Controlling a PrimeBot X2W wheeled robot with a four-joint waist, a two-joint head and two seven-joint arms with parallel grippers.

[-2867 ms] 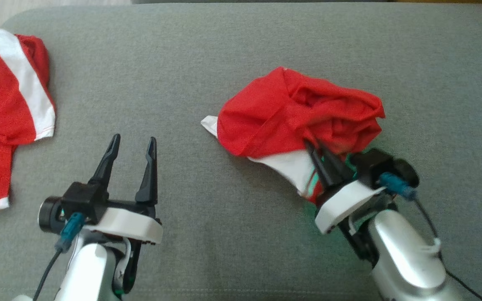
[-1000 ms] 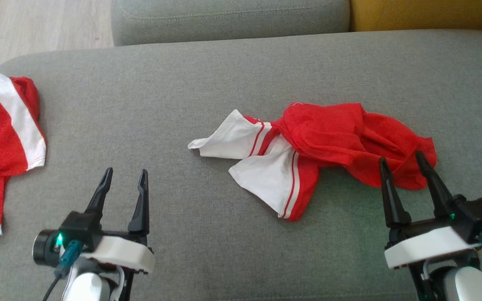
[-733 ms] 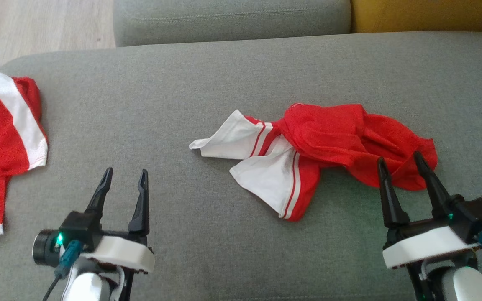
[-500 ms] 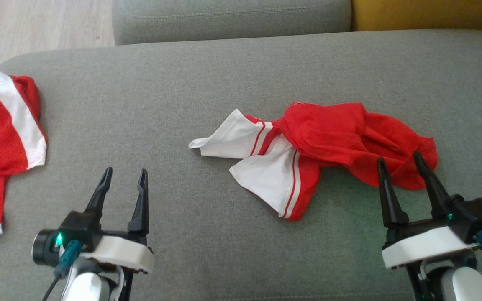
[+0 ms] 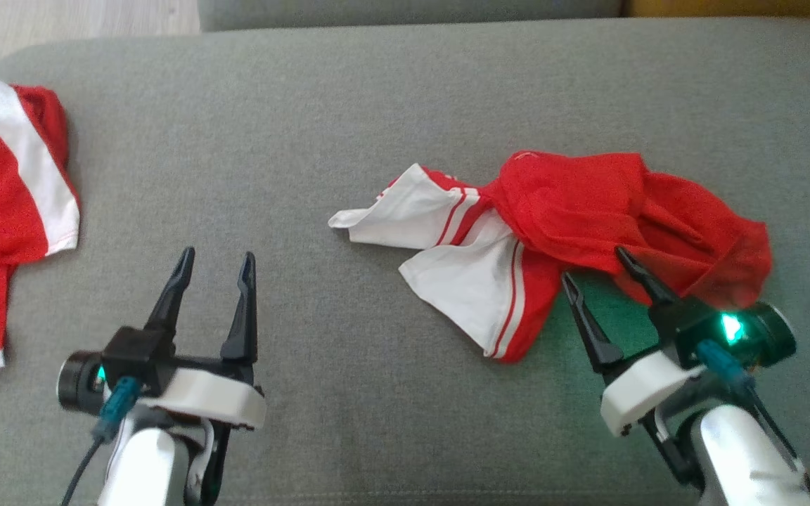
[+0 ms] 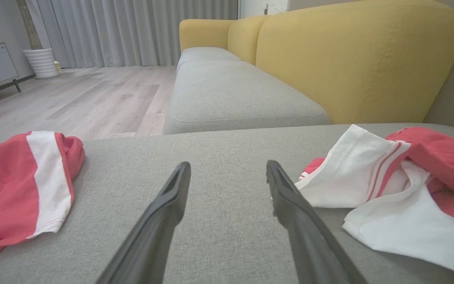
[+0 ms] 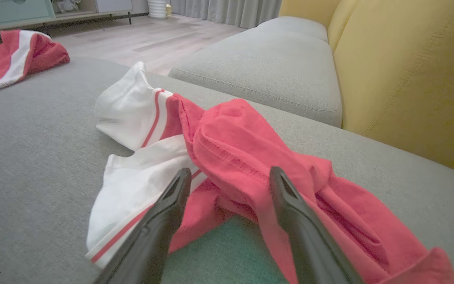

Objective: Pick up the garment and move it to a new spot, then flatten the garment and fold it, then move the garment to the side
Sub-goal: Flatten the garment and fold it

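The garment (image 5: 574, 211) lay crumpled right of centre on the cushion (image 5: 377, 91), and it looked soft and light. My right gripper (image 5: 592, 264) and left gripper (image 5: 219, 254) gaped wide and empty. I judged the near red hem the best hold.

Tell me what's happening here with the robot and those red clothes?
A crumpled red-and-white garment lies in a heap on the grey sofa cushion, not yet flattened or folded. The right gripper, jaws open, points at its near red edge and grips nothing. The left gripper hangs open over bare cushion, apart from it. A second red-and-white garment lies at the cushion's left end.
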